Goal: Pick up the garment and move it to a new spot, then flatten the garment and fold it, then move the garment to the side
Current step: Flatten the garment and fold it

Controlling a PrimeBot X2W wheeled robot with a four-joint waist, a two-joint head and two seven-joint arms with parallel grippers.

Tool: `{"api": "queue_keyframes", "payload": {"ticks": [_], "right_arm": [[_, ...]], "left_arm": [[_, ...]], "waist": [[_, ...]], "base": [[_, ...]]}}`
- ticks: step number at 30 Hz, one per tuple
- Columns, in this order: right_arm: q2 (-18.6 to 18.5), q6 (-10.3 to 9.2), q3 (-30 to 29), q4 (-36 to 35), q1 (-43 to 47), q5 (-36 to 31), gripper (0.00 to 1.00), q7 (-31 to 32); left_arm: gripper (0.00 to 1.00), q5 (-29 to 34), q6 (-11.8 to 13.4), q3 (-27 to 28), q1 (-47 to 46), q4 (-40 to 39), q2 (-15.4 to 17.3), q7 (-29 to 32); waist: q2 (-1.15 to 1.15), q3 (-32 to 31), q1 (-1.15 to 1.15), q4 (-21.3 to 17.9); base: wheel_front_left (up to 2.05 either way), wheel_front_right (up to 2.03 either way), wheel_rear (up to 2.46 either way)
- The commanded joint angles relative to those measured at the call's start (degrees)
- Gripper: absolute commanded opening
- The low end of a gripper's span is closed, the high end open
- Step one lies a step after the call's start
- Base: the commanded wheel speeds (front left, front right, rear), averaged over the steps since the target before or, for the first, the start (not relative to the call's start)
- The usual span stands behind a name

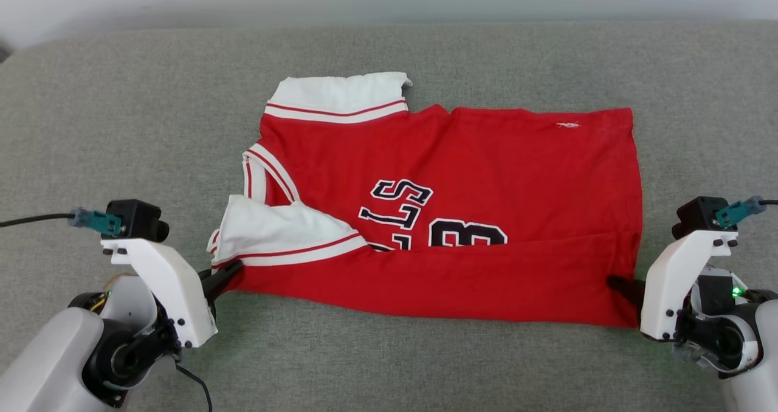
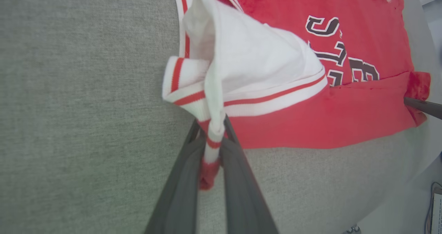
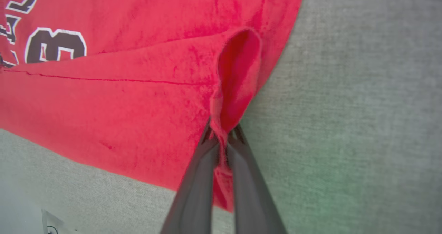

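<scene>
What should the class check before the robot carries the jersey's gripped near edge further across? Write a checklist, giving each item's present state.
1. Left end effector shut on the garment at its sleeve end: ok.
2. Right end effector shut on the garment's hem corner: ok.
3. Far half of the garment flat on the grey surface: ok.
4. White sleeve smooth: not ok, it is bunched up just beyond the left grip.
5. Each grip holds every layer of cloth: cannot tell.
</scene>
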Motion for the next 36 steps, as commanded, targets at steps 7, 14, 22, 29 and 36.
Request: {"api": "queue_keyframes", "payload": {"ticks": [7, 14, 22, 29, 36], "right_arm": [[-1.6, 0.13, 2.8, 1.0, 1.3, 2.1, 0.0, -1.6], [-3.0, 0.07, 5.4, 0.8, 4.8, 4.2, 0.0, -1.9], [-4.6, 0.07, 6.1, -0.9, 8.8, 5.4, 0.0, -1.8], [-4.3, 0.07, 5.6, -0.5, 12.1, 3.9, 0.34, -3.4], [-4.9, 0.07, 6.5, -2.5, 13.3, 1.7, 1.0, -11.7]], "left_arm": [[0.0, -1.7, 0.7, 0.3, 4.2, 1.4, -1.8, -2.2], [0.0, -3.3, 1.9, 0.4, 9.8, 1.4, -2.4, -3.6], [0.0, -4.4, 5.3, 1.5, 17.7, -3.2, -0.4, -4.9], [0.0, -4.9, 5.9, 0.4, 20.9, -3.5, -2.0, -5.7], [1.0, -4.3, 4.0, 0.5, 18.7, 0.7, -3.6, -7.8]], "waist": [[0.0, -6.0, -0.01, -0.7], [0.0, -13.3, -0.01, -0.6], [0.0, -17.2, -0.01, -0.2], [0.0, -17.0, -0.01, 0.1], [0.0, -16.2, -0.01, -0.9]], "base": [[0.0, 0.0, 0.0], [0.0, 0.0, 0.0], [0.0, 0.0, 0.0], [0.0, 0.0, 0.0], [0.0, 0.0, 0.0]]}}
